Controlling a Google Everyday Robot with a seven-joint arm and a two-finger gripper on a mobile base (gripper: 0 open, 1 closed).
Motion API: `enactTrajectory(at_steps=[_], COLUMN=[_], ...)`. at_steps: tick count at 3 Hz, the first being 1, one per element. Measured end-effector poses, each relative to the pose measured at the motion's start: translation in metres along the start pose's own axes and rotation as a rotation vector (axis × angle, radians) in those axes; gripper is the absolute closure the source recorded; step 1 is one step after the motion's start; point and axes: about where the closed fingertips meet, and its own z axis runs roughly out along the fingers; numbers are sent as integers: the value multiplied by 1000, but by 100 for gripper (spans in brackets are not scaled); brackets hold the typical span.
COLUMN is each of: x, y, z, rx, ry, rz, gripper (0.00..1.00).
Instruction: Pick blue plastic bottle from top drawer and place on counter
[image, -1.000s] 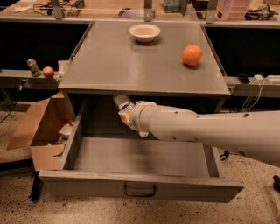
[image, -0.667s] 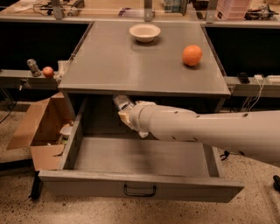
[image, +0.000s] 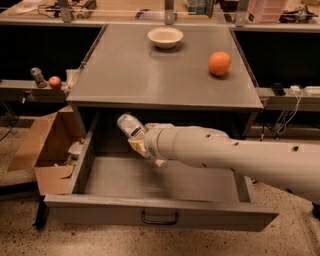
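Note:
The blue plastic bottle (image: 130, 125) is clear with a pale label. It is tilted, its free end pointing up and left, and hangs above the floor of the open top drawer (image: 160, 212). My gripper (image: 138, 143) sits inside the drawer under the counter's front edge and is shut on the bottle's lower end. My white arm reaches in from the right. The grey counter (image: 150, 75) lies directly above the drawer. The bottle's cap is hidden.
A white bowl (image: 165, 37) and an orange (image: 219, 63) sit on the counter at the back and back right. An open cardboard box (image: 45, 145) stands left of the drawer. A small red fruit (image: 55, 82) sits on the left ledge.
My gripper and the bottle have shifted slightly left and toward the drawer's front. Nothing else has moved.

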Motion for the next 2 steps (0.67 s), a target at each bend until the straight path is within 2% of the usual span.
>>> enactTrajectory(at_steps=[1,2], x=[-13,-34], y=[17,26], z=[-17,-42], rx=[-76,-90], ry=[-59,-147], rz=[-91,-141], gripper=[100,100])
